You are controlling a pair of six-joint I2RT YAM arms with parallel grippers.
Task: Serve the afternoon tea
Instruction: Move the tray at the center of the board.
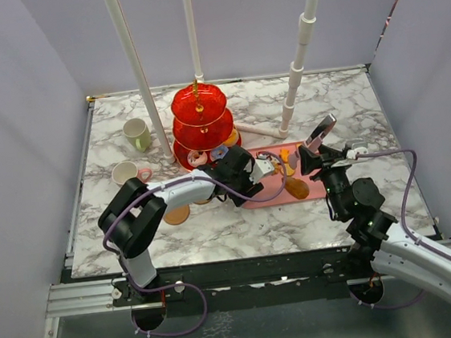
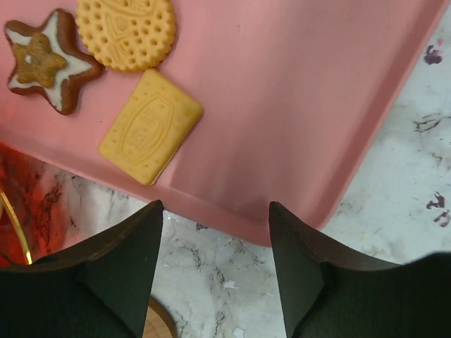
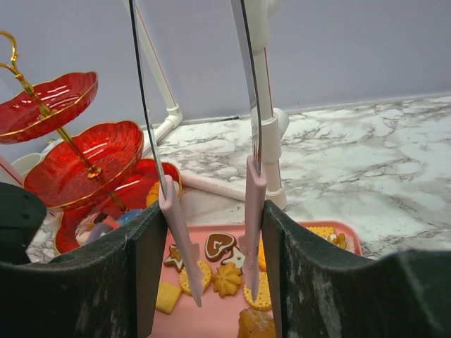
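The rectangular yellow biscuit lay on the pink plastic tray; likely light and brittle, best pinched across its long edges. Left fingers stood apart, empty; right fingers clamped pink-tipped metal tongs.

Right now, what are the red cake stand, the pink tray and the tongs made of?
Red cake stand: looks like see-through plastic, glossy, since light glows through its tiers; the rims and pole are gold-coloured.
Pink tray: probably plastic, smooth with a soft satin sheen.
Tongs: thin shiny metal arms, mirror-like, ending in matte pink tips, perhaps silicone.
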